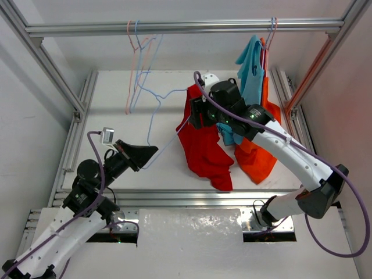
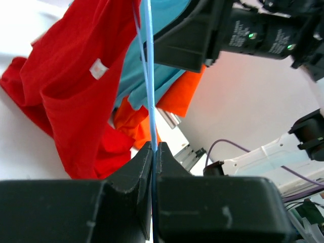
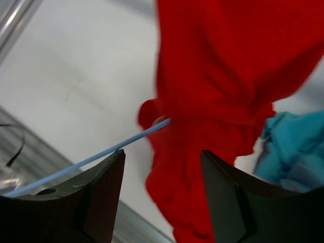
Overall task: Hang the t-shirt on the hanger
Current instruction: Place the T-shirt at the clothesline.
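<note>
T-shirt (image 1: 203, 145) hangs bunched up over mid-table, upper end at the right gripper (image 1: 196, 111), lower end down toward the near edge. Hanger (image 2: 149, 76) is off the rail and tilted between the two arms. One wire end pokes into the t-shirt's gathered cloth, seen in the right wrist view, and most of the wire is bare. Left gripper (image 2: 153, 147) pinches the hanger wire, fingers (image 2: 131, 172) pressed together on it with the wire running straight up out of the tips. Right gripper fingers (image 3: 101, 197) are spread, with the red cloth filling the gap in that view; can't tell if the cloth touches them. Blue shirt (image 1: 253, 70) and orange shirt (image 1: 258, 157) hang just right of the t-shirt, behind the right arm, both from hangers on the rail (image 1: 186, 26) at its right end. The orange one reaches down to about the same level as the t-shirt's lower end. Pink hanger (image 1: 132, 64) hangs from the rail at left, with another thin blue wire hanger beside it. Table (image 1: 116, 116) is white, inside an aluminium frame.
</note>
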### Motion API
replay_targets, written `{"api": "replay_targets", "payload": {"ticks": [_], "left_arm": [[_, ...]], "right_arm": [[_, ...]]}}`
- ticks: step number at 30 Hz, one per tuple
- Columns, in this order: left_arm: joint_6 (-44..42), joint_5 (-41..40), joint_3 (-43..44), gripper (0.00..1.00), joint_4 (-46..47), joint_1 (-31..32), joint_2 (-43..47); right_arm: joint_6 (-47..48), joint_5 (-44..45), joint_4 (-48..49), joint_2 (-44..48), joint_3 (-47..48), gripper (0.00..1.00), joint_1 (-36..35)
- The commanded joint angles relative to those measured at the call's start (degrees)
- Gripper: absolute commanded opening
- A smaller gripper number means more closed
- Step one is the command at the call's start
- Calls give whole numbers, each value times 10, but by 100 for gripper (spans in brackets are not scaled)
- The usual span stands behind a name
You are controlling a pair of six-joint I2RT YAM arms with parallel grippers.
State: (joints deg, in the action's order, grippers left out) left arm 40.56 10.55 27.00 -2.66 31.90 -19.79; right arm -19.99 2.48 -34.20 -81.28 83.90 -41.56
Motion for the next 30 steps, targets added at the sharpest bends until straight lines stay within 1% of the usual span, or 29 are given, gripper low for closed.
{"api": "replay_targets", "payload": {"ticks": [1, 3, 8, 11, 14, 20, 25, 30], "left_arm": [[-6, -4, 0, 0, 70, -1, 12], [-4, -4, 0, 0, 70, -1, 10], [-5, -3, 9, 0, 68, -1, 0], [-7, -1, 16, 0, 66, -1, -4], [-10, -5, 18, 0, 59, -1, -6], [-10, -5, 15, 0, 62, -1, -10], [-8, 7, 16, 0, 75, -1, -21], [-7, 6, 16, 0, 72, -1, -17]], "right_arm": [[24, 109, 32, 1, 6, 63, 2], [31, 119, 27, -17, 29, 64, 2], [46, 140, 16, -50, 74, 65, 2], [52, 154, 17, -58, 86, 62, 2], [49, 134, 11, -57, 94, 60, 2], [32, 105, 27, -25, 77, 62, 2], [34, 108, 14, -52, 113, 63, 3], [30, 105, 16, -57, 121, 63, 3]]}}
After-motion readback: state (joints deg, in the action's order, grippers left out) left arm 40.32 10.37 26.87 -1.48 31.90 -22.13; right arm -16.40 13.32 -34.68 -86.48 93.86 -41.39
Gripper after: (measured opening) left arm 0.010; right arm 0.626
